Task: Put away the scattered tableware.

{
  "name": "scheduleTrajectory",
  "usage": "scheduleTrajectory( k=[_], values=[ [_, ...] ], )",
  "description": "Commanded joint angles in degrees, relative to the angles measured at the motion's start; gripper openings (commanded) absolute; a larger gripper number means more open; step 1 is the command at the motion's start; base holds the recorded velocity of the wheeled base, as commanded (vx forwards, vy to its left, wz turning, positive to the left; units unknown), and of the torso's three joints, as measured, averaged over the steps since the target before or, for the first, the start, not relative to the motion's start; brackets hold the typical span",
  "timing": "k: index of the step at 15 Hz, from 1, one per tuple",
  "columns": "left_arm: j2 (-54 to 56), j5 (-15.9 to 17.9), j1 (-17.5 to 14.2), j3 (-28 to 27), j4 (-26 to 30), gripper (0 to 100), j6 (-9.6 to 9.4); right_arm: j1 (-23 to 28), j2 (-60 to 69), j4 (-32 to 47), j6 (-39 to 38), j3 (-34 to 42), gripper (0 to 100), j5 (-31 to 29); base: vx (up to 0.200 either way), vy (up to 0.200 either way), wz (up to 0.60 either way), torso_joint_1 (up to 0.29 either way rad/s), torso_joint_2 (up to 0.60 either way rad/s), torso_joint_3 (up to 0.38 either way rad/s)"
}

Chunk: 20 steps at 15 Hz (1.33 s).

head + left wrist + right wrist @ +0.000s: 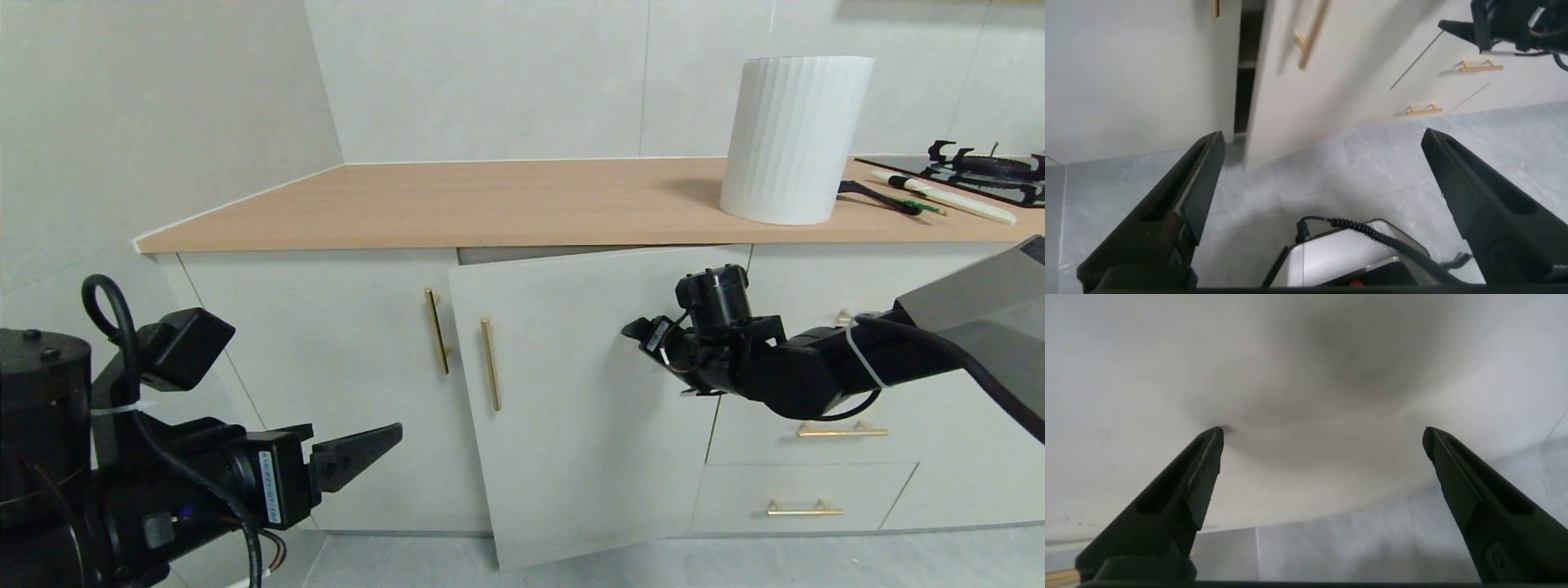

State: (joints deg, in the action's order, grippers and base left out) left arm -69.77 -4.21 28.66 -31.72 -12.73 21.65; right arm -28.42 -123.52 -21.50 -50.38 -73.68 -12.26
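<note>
The tableware [943, 196] lies on the table [490, 200] beside the white pot [792, 139]. The right gripper [653, 336] faces the half-open cupboard door [588, 408], fingers wide. The left gripper [351, 447] hangs low, fingers wide too. I think the door step comes first, then a reach up.

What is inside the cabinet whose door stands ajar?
A narrow dark gap shows at the edge of the ajar door. The door itself covers the rest of the interior, so any contents are hidden.
</note>
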Motion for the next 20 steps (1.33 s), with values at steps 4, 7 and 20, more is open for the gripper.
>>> scheduleTrajectory(
  k=[4,7,20],
  values=[
    [-0.63,-0.01,-0.01,-0.01,-0.02,100,0.06,0.82,-4.81,-0.03,-0.24,-4.98,100,-6.19,0.0,0.0,0.0,0.0,0.0,0.0],
    [-0.63,-0.01,-0.01,-0.01,-0.02,100,0.06,1.43,-4.98,-0.03,-0.33,-5.16,100,-6.46,0.0,0.0,0.0,0.0,0.0,0.0],
    [-0.19,-0.19,-0.01,-0.01,-0.02,100,0.06,-0.59,21.03,-3.46,10.83,20.24,100,15.25,0.0,0.0,0.0,0.0,0.0,0.0]
  ],
)
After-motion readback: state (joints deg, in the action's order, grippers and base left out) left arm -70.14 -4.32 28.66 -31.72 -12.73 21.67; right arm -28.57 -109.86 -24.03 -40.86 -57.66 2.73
